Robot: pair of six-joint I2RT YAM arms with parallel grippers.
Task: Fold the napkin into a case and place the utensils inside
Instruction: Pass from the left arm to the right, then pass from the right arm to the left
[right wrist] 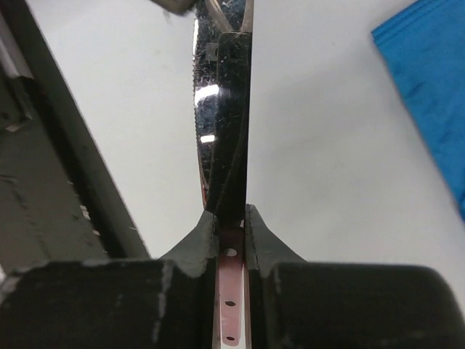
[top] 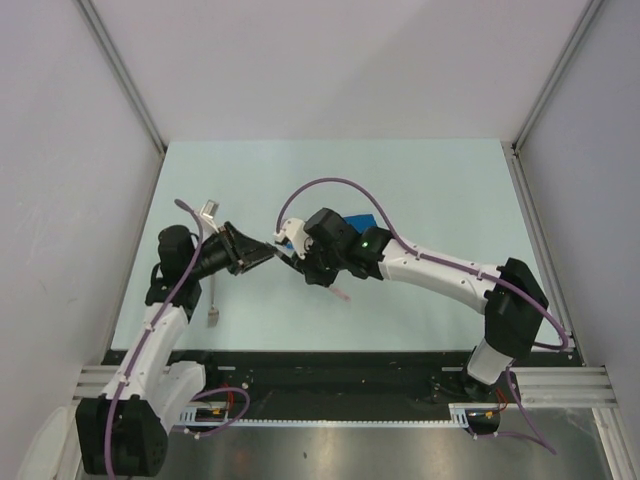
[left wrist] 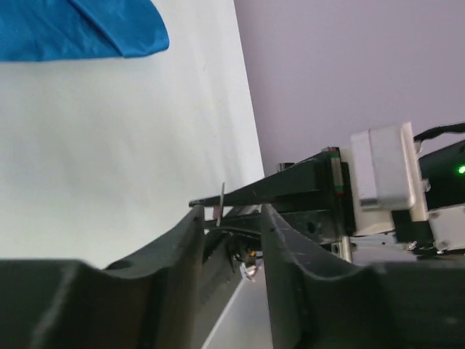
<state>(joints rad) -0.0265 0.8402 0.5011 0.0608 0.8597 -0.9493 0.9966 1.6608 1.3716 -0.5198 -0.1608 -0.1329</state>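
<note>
My right gripper [right wrist: 231, 216] is shut on a utensil, a shiny knife [right wrist: 221, 109] with a pinkish handle, whose blade points away from the wrist. In the top view that pinkish handle [top: 340, 293] sticks out below the right gripper [top: 297, 256]. My left gripper [top: 262, 257] faces it tip to tip over the table's middle. Its jaws stand apart [left wrist: 232, 211], and the knife's thin tip [left wrist: 220, 201] shows edge-on by the fingertips. The royal-blue napkin [top: 358, 221] lies just behind the right wrist, mostly hidden; a corner of the napkin [right wrist: 429, 87] shows. A second utensil [top: 213, 308] lies on the table near the left arm.
The pale table [top: 430, 190] is bounded by grey walls on three sides, with metal posts [top: 120, 75] at the back corners. A black strip and an aluminium rail [top: 330, 380] run along the near edge by the arm bases.
</note>
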